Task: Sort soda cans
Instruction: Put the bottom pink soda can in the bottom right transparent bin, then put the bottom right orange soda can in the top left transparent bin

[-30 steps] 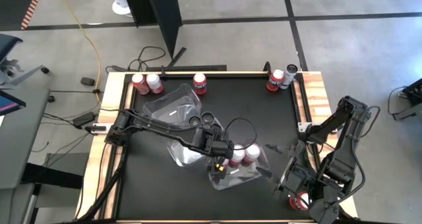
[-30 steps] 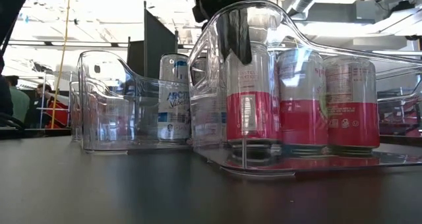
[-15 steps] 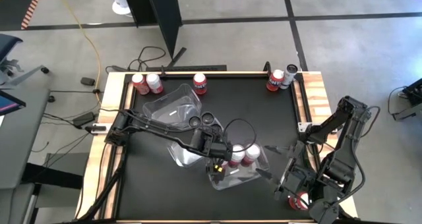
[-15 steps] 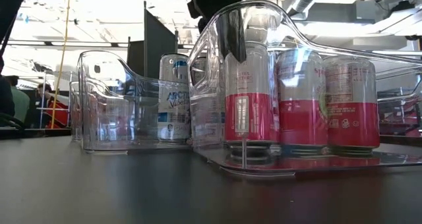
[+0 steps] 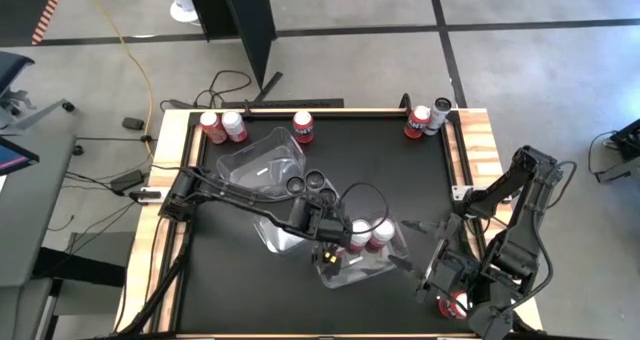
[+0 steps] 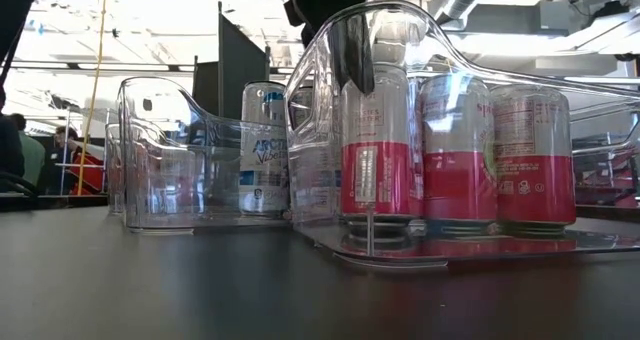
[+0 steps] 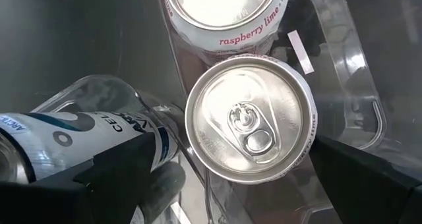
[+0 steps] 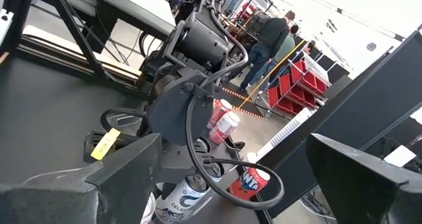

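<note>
A clear tub (image 5: pixel 372 270) near the table's middle holds three white-and-red soda cans (image 6: pixel 458 145) standing upright on its floor. My left gripper (image 5: pixel 330 246) hangs open over the tub, pointing steeply down. Its fingers (image 7: pixel 125 178) stand on either side of the nearest can's silver top (image 7: pixel 250 118); no touch shows. A white-and-blue can (image 6: pixel 265 150) stands in a neighbouring clear tub (image 6: pixel 160 150). My right gripper (image 5: pixel 410 245) waits open and level, above the table just right of the first tub.
Five cans stand along the far edge: three at the left (image 5: pixel 234 126) and two at the right (image 5: pixel 417 122). Another red can (image 5: pixel 457 305) sits under my right arm. A third clear tub (image 5: pixel 262 158) lies left of centre. People stand in the room beyond (image 8: pixel 267 43).
</note>
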`<action>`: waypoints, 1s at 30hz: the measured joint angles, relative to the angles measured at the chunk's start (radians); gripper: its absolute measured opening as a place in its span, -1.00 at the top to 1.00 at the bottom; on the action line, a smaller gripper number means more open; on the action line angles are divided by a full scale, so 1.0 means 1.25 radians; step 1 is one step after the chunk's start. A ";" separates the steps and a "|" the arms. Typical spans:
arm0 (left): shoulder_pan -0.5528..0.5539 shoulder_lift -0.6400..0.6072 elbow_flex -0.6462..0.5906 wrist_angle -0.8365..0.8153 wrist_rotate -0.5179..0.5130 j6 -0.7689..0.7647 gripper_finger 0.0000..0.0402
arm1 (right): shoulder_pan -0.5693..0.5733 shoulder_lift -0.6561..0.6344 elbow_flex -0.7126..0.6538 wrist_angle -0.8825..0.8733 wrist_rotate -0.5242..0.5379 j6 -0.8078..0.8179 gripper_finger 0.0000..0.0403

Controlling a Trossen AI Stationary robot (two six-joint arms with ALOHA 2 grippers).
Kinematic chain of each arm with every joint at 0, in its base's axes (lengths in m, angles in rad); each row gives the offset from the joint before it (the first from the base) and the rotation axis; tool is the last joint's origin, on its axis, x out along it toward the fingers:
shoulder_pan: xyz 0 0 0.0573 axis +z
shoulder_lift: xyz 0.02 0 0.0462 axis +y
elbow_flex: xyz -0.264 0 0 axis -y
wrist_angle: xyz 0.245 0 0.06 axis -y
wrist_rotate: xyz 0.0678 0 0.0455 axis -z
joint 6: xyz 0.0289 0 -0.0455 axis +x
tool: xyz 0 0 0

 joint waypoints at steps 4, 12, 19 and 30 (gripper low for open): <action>-0.006 0.000 0.000 0.002 0.004 0.023 -0.98 | 0.000 0.000 0.000 0.000 0.000 0.000 -0.96; -0.022 0.000 0.000 -0.010 0.022 0.032 -0.99 | 0.000 0.000 0.000 0.000 0.000 -0.001 -0.96; -0.028 -0.002 0.003 -0.027 -0.055 0.023 -0.99 | 0.000 0.000 0.000 0.000 0.000 -0.001 -0.96; -0.049 -0.043 0.053 -0.042 -0.085 0.017 -0.99 | 0.000 0.000 0.000 -0.014 0.000 0.018 -0.96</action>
